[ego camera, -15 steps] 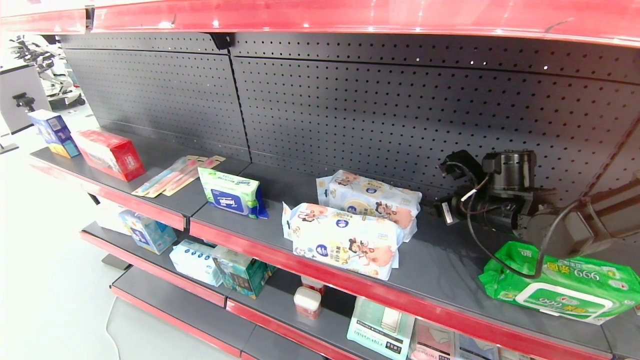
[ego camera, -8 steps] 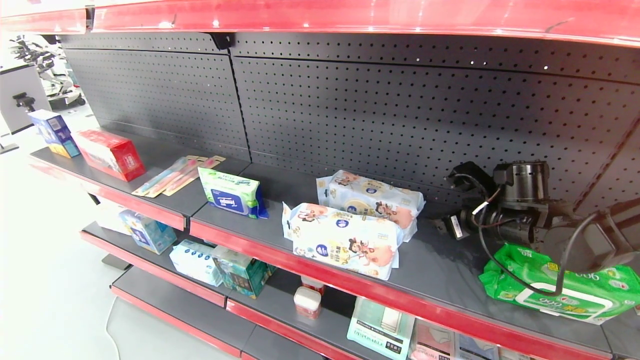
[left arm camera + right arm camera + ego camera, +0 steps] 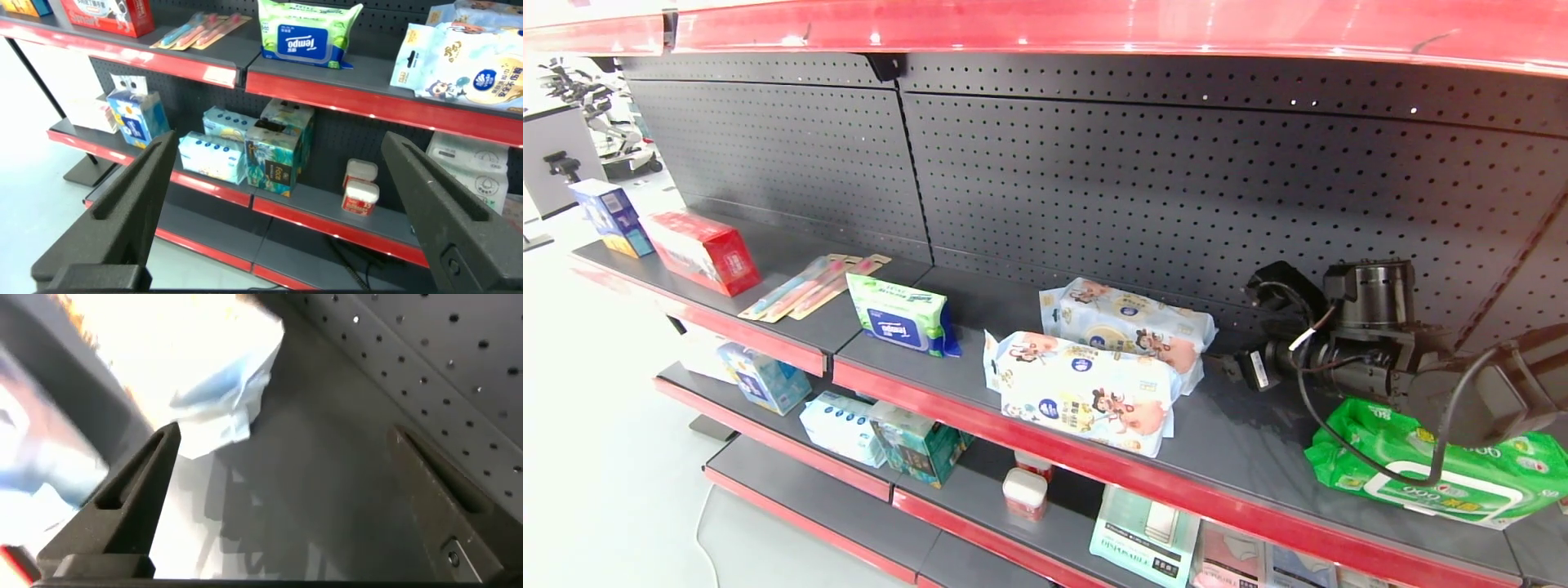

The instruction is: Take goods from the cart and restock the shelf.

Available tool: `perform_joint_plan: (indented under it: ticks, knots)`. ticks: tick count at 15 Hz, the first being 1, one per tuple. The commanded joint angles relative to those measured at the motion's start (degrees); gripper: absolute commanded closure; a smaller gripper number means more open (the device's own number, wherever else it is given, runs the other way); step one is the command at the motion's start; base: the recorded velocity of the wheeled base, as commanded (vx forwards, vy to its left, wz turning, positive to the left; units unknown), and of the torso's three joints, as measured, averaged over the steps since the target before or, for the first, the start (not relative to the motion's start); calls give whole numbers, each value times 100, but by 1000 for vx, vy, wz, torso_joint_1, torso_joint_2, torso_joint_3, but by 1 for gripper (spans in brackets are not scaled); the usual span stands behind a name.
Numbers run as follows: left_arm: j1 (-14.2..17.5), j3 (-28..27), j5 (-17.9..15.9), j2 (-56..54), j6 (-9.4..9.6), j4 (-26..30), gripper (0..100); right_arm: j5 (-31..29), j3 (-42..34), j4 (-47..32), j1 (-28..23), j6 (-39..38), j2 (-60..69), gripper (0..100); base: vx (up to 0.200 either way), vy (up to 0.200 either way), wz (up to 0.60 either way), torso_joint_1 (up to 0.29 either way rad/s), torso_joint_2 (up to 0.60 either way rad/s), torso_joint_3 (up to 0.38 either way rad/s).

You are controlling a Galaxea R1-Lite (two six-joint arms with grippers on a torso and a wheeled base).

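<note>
My right gripper (image 3: 1241,359) hovers low over the dark middle shelf (image 3: 1241,433), pointing toward two white cartoon-print packs (image 3: 1086,392). Its fingers stand open with nothing between them (image 3: 284,437), and the edge of a white pack (image 3: 204,343) lies just ahead. A green wipes pack (image 3: 1421,482) lies flat on the shelf under the right arm, partly hidden by it. My left gripper (image 3: 278,143) is open and empty, held in front of the lower shelves.
Further left on the shelf are a green-and-blue wipes pack (image 3: 900,314), toothbrushes (image 3: 809,286), a red box (image 3: 698,249) and a blue box (image 3: 609,214). Tissue packs (image 3: 278,147) and small jars (image 3: 359,188) stand on the lower shelf. The perforated back panel (image 3: 1176,188) stands close behind.
The right arm dropped a little and slid right, then eased back left. The green wipes pack and the other goods stayed put.
</note>
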State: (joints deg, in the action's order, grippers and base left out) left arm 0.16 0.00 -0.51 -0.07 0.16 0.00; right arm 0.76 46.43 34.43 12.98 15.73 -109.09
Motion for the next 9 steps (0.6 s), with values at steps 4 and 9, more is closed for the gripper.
perform_joint_plan:
  ticks: [4,9]
  knots:
    - [2,0,-2,7,2,0,0,-243,314,11,82,-166,-323,0,0,0,0,0,0,0]
    - [2,0,-2,7,2,0,0,-269,261,11,2,-175,-218,0,0,0,0,0,0,0]
